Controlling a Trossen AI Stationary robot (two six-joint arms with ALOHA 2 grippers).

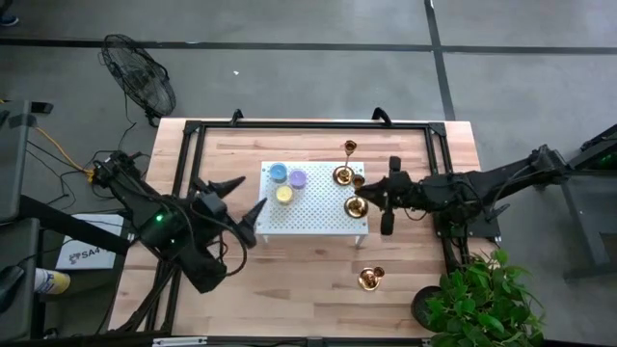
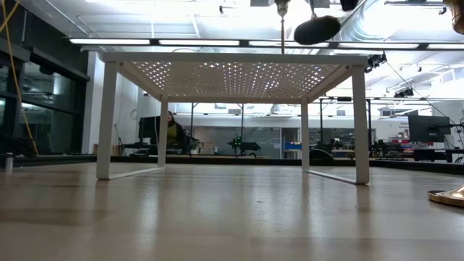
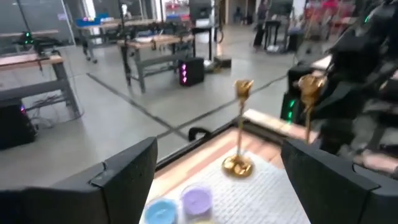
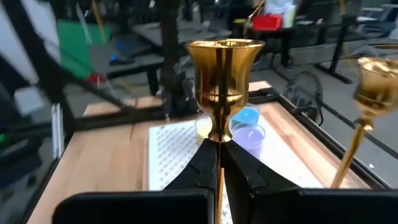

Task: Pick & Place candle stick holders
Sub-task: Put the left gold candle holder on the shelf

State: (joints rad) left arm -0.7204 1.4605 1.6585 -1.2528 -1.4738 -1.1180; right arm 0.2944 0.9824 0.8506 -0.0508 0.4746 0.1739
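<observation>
The right gripper has its fingers pressed together on the thin stem of a gold candle stick holder, whose cup stands upright just above them. This holder's base hangs clear above the white perforated rack, at its edge. A second holder stands just beside the fingers, on the same rack. Beyond lie blue, purple and yellow candle discs. Another holder sits on the wooden counter, well apart. The left gripper waits past the rack's opposite edge, its fingers spread wide.
</observation>
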